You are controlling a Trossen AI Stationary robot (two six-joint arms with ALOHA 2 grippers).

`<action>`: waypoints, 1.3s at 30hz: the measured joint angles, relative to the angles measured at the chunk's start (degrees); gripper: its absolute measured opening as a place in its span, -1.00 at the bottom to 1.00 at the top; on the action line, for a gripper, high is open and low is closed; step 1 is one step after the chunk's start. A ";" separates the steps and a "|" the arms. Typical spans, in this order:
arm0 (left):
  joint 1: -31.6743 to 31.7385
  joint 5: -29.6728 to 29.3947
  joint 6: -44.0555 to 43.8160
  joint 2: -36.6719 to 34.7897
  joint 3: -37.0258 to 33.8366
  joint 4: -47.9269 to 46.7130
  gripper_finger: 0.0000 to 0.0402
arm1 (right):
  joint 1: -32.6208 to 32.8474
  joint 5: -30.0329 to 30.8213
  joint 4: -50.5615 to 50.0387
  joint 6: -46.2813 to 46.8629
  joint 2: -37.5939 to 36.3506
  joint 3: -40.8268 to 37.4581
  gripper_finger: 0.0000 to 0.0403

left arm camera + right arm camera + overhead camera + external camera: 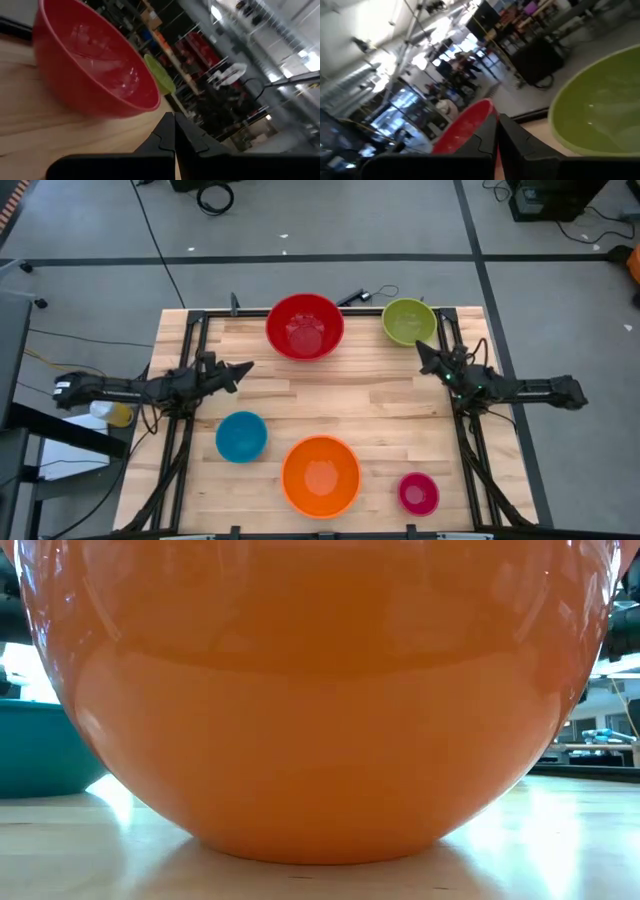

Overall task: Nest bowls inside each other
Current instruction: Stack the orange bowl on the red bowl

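Observation:
Five bowls stand upright and apart on the wooden table (360, 395): a red one (304, 326) at the far middle, lime green (408, 321) at the far right, blue (241, 436) at the near left, orange (320, 475) at the near middle, magenta pink (418, 493) at the near right. My left gripper (243, 367) is shut and empty at the left edge, pointing toward the red bowl (95, 75). My right gripper (421, 350) is shut and empty at the right edge, just near of the green bowl (600, 110).
The orange bowl (320, 700) fills the low view, with the blue bowl (45, 750) to its left. Bare wood lies in the table's middle between the bowls. Black frame rails run along the left and right edges. People stand in the room beyond the table.

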 joint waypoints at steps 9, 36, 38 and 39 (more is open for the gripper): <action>3.38 8.81 1.20 4.71 8.66 -14.38 -0.89 | -8.80 -15.31 3.13 5.03 17.40 8.65 -0.97; 14.43 17.80 24.58 8.19 18.97 -31.02 -0.46 | 2.60 -64.72 -8.45 -0.10 79.75 53.44 -0.22; 14.43 17.84 24.58 8.22 18.97 -31.18 -0.46 | 4.37 -64.82 -13.56 -1.27 82.11 57.03 -0.04; 14.43 17.85 24.56 8.20 18.97 -31.30 -0.46 | 5.34 -64.36 -16.53 -2.52 83.45 58.80 0.04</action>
